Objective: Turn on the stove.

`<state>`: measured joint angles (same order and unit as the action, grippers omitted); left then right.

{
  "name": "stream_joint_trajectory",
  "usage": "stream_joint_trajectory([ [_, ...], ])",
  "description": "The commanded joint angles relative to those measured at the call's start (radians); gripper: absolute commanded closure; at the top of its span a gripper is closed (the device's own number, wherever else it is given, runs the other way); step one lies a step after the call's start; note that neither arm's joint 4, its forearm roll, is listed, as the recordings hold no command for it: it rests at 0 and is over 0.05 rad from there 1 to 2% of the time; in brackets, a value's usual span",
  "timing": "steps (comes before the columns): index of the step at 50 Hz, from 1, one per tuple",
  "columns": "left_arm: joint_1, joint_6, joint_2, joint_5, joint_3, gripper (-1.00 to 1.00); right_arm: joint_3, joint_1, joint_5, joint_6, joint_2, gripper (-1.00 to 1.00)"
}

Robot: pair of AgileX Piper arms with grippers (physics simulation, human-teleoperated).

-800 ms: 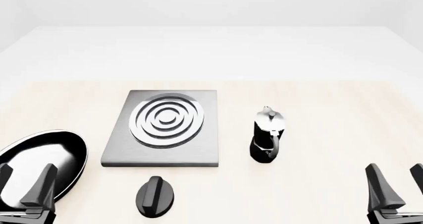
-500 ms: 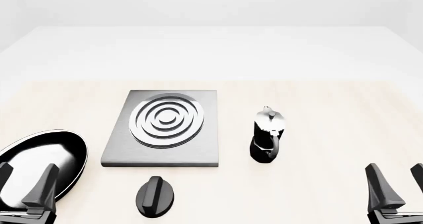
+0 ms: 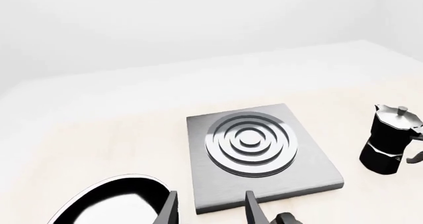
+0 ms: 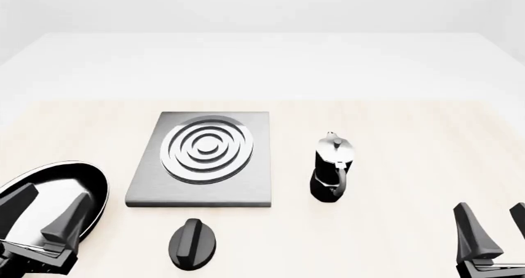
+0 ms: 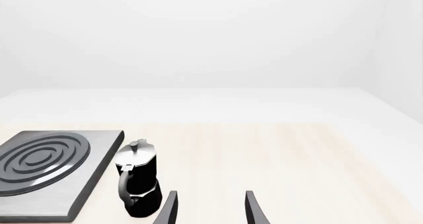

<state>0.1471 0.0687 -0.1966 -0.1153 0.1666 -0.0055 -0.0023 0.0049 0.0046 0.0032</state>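
The stove (image 4: 251, 182) is a flat grey metal plate with silver burner rings (image 4: 206, 149), lying left of centre on the table. Its black oval knob (image 4: 193, 244) lies apart in front of the plate. My left gripper (image 4: 43, 213) is open and empty, low at the front left over the frying pan, left of the knob. My right gripper (image 4: 498, 229) is open and empty at the front right. In the left wrist view my left gripper (image 3: 210, 211) points at the stove (image 3: 310, 167), with a sliver of the knob (image 3: 286, 218). The right wrist view shows my right gripper (image 5: 210, 209) and the stove (image 5: 99, 172).
A glossy black frying pan (image 4: 78, 179) lies at the front left, partly behind my left gripper; it also shows in the left wrist view (image 3: 109, 204). A black-and-silver moka pot (image 4: 332, 167) stands right of the stove, also in the left wrist view (image 3: 390, 142) and the right wrist view (image 5: 137, 184).
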Motion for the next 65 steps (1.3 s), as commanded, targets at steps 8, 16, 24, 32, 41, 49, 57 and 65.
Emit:
stream_joint_trajectory([
  [8, 0.124, 0.027, -0.298, 0.029, 0.098, -1.0, 0.0, -0.001, 0.0, 0.002, 0.001, -1.0],
  [16, 0.164, 0.015, -0.4, 0.057, 0.14, -1.0, -0.001, -0.001, 0.001, 0.002, 0.001, -1.0],
  [24, 0.216, -0.012, -0.496, 0.095, 0.174, -1.0, 0.0, -0.001, 0.0, 0.001, 0.001, -1.0],
  [32, 0.264, -0.049, -0.598, 0.136, 0.192, -1.0, -0.002, -0.002, 0.002, 0.001, 0.0, -1.0],
  [41, 0.302, -0.078, -0.679, 0.178, 0.213, -1.0, 0.0, -0.002, -0.002, 0.001, 0.002, -1.0],
  [49, 0.32, -0.1, -0.781, 0.276, 0.184, -1.0, 0.0, -0.002, -0.002, 0.001, 0.003, -1.0],
  [57, 0.323, -0.112, -0.849, 0.343, 0.163, -1.0, -0.002, -0.002, 0.001, 0.001, 0.002, -1.0],
  [65, 0.329, -0.14, -0.923, 0.406, 0.15, -1.0, -0.002, -0.002, 0.0, 0.001, 0.003, -1.0],
])
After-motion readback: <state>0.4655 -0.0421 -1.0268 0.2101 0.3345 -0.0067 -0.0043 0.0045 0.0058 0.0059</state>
